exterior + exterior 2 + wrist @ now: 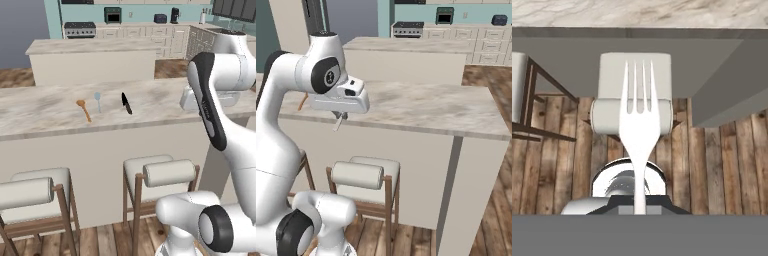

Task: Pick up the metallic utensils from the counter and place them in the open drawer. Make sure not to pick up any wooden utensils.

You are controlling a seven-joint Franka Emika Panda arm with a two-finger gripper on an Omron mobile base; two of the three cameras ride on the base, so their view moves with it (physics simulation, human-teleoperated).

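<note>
arm shell: I'm seeing the arm point(235, 150) showing glossy white, rounded casings along the right side of the left base frame.
joint trim: I'm noticing a dark, near-black band running down the long link at right centre of that frame.
joint caps: I'm seeing a black ring around a grey disc sitting at lower right of the left base frame, and another at upper left of the right base frame.
cap marking: I'm making out small dark marks on the upper-left disc, too small to read.
hand housing: I'm seeing the hand point(338, 101) appearing as a flat white block with a dark slot on top.
</note>
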